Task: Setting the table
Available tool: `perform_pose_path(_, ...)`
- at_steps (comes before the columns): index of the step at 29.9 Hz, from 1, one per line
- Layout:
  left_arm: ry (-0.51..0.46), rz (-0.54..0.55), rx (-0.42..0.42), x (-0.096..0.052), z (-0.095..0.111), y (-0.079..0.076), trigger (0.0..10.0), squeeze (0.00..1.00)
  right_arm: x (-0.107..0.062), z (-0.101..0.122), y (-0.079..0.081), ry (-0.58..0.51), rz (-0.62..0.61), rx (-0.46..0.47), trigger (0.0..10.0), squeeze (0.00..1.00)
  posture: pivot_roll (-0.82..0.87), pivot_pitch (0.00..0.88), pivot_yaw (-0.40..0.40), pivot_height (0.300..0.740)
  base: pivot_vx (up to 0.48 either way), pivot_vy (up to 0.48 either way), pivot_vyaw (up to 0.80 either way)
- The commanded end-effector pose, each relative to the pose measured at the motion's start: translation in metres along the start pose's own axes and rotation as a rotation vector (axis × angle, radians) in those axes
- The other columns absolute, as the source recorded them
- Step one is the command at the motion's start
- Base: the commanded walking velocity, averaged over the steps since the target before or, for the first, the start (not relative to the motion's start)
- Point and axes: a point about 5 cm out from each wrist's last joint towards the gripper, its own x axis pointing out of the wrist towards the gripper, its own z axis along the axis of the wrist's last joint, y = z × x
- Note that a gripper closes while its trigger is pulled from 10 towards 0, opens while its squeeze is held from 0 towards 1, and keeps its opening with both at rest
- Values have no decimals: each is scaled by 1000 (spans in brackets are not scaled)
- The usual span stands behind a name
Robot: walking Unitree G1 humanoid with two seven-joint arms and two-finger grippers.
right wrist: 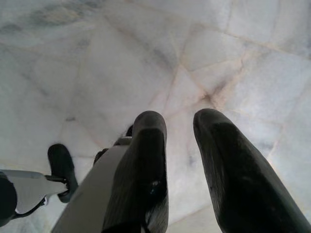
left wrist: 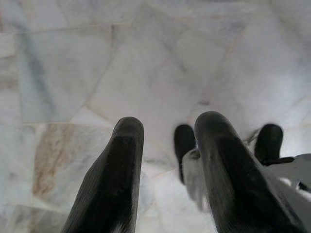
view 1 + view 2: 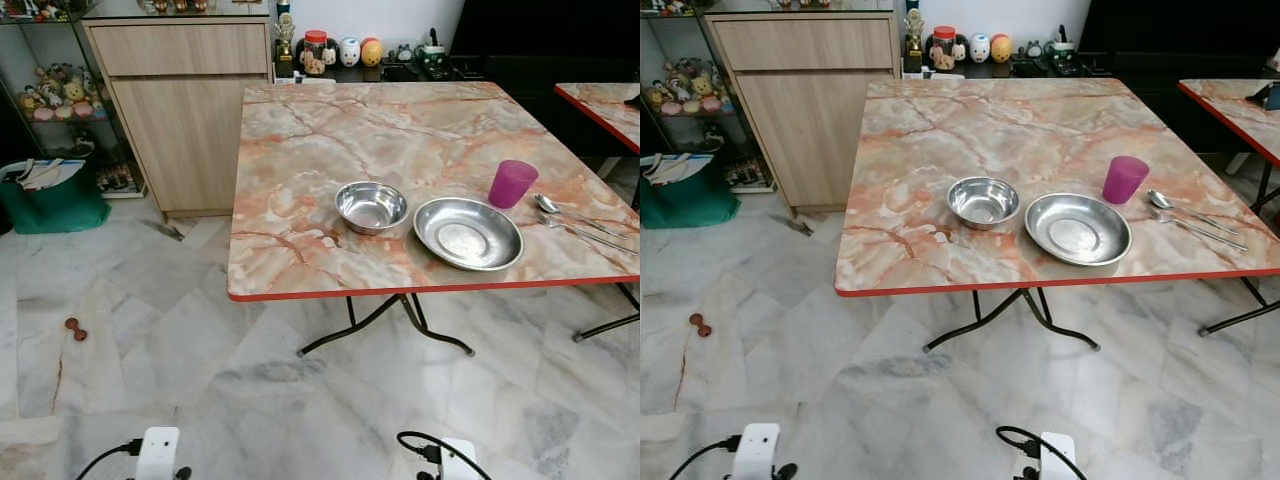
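1. I see the marble table ahead; near its front edge stand a steel bowl and a steel plate just beside it.
2. A purple cup stands behind the plate, with a spoon and a fork on the right.
3. Left gripper hangs over the floor, fingers apart, holding nothing.
4. Right gripper the same, released.

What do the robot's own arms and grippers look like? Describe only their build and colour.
Each gripper has two long, rounded black fingers with a matte, finely ribbed surface: the left gripper and the right gripper. In the head views, white boxy wrist housings show at the bottom edge, each with a black cable looping from it.
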Motion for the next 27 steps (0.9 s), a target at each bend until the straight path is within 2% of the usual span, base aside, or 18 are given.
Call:
perform_pose_path(1, 16, -8, 25, 0, -5, -6, 10000, 0, 0, 2, -3, -7, -10, 12, 10000, 0, 1, 0, -65, 740, 0, -349, 0)
perform_pose_path(6, 25, -1, 26, -1, -6, -1, 10000, 0, 0, 2, -3, -4, -9, 7, 10000, 0, 1, 0, -66, 740, 0, -350, 0)
perform_pose_path(9, 27, 11, 24, -2, -6, 9, 10000, 0, 0, 2, -3, -3, -10, 9, 10000, 0, 3, 0, -69, 740, 0, -349, 0)
perform_pose_path(13, 24, 19, 21, -2, -4, 14, 10000, 0, 0, 2, -3, -2, -10, 10, 10000, 0, 4, 0, -70, 740, 0, 0, 0)
perform_pose_path(15, 20, 17, 17, -1, -4, 12, 10000, 0, 0, 2, -3, -3, -10, 8, 10000, 0, 4, 0, -70, 740, 0, 0, 0)
perform_pose_path(18, 20, -3, 24, 0, -5, -6, 10000, 0, 0, 2, -4, -3, -8, 4, 10000, 0, 8, 0, -73, 740, 0, 0, 0)
perform_pose_path(22, 22, -19, 27, 0, -5, -18, 10000, 0, 0, 2, -4, -4, -7, 1, 10000, 0, 9, 0, -75, 740, 0, 0, 0)
perform_pose_path(24, 22, -20, 27, 0, -5, -18, 10000, 0, 0, 2, -4, -4, -7, 1, 10000, 0, 9, 0, -76, 740, 0, 0, 0)
perform_pose_path(27, 23, -3, 24, 0, -3, -2, 10000, 0, 0, 2, -4, -4, -7, 0, 10000, 0, 9, 0, -77, 740, 0, 0, 0)
